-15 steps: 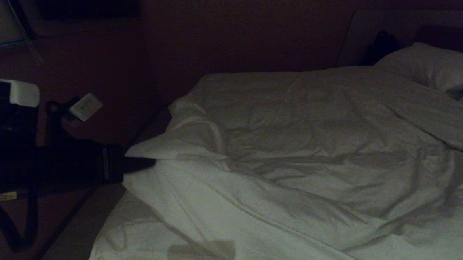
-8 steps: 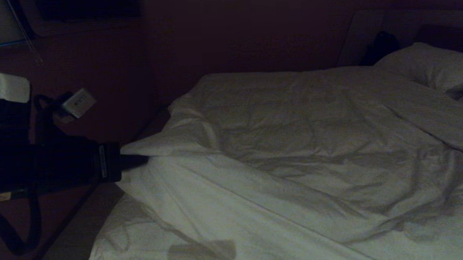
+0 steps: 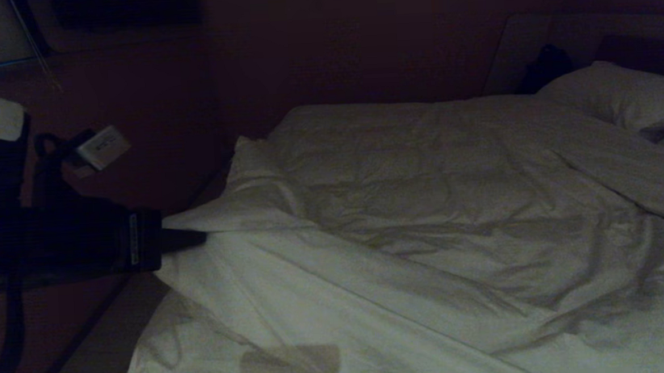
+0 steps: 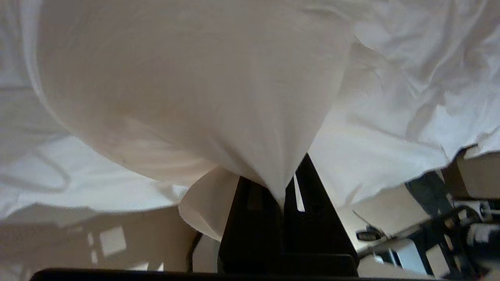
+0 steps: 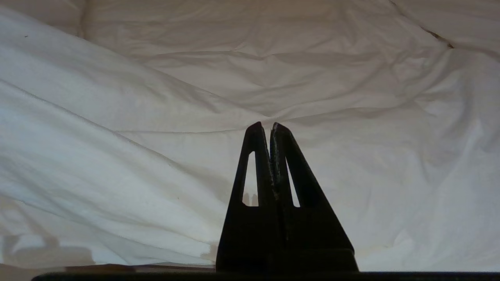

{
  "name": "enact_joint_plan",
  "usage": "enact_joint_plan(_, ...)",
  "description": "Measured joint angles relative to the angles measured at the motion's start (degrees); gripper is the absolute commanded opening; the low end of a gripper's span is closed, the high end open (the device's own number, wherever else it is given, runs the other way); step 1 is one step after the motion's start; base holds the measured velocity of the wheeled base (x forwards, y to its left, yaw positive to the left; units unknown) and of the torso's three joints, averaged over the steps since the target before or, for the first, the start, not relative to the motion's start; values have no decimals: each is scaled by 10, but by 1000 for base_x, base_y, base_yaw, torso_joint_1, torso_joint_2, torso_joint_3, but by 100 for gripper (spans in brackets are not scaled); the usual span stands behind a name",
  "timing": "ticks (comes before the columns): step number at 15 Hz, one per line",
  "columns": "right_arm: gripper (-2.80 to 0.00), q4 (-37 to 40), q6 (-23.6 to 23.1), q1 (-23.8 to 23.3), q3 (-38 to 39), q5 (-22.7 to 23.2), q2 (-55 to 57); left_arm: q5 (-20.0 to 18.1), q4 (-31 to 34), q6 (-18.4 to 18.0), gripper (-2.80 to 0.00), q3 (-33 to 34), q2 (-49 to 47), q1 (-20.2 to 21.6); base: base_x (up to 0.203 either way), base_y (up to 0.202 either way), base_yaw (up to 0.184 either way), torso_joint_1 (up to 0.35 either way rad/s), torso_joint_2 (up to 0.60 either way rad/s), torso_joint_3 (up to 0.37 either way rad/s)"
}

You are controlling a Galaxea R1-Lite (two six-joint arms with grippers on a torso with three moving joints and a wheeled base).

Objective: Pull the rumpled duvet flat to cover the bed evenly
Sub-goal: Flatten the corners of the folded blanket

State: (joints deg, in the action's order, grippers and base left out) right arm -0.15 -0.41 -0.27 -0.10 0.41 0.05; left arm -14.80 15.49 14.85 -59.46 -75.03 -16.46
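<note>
A dim bedroom seen from the robot's head, looking down across a bed (image 3: 108,357) that fills the frame from about 7 o'clock to 3 o'clock.

At 9 o'clock, the left arm reaches in level from the frame edge. Its left gripper (image 3: 190,238) has its jaws pressed together, pinching a corner of the duvet (image 3: 424,204). In the left wrist view the same corner of cloth is drawn into a point between the black fingers (image 4: 250,218), and a large fold of the duvet bulges just beyond them.

Above the arm, at about 10 o'clock, a small pale box (image 3: 102,146) sits on a dark cable against the dark floor.

Moving towards the centre, the duvet lies rumpled on the bed. The pinched corner forms a raised flap at the left side, with long creases running from it down towards 5 o'clock. Below the flap, at 7 o'clock, a creased white sheet (image 3: 176,354) covers the mattress corner.

At 2 o'clock, a plump white pillow (image 3: 622,94) rests at the head of the bed, touching the duvet's far edge.

The right gripper (image 5: 265,128) is outside the head view. Its own camera shows its jaws pressed together on nothing, hovering over white bedding.
</note>
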Motion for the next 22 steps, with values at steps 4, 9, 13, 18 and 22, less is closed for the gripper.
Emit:
enact_joint_plan(4,-280,0,0,0,0,0,0,33,21,-7,-280,-13,3,-4,0,0,0,0,0,0)
enact_joint_plan(9,-280,0,0,0,0,0,0,61,38,-21,-280,-12,4,-15,0,0,0,0,0,0)
enact_joint_plan(13,-280,0,0,0,0,0,0,85,40,-35,-280,-13,8,-17,0,0,0,0,0,0)
enact_joint_plan(18,-280,0,0,0,0,0,0,126,40,-62,-280,-3,-7,-18,0,0,0,0,0,0)
enact_joint_plan(22,-280,0,0,0,0,0,0,129,72,-91,-280,3,-14,-19,0,0,0,0,0,0)
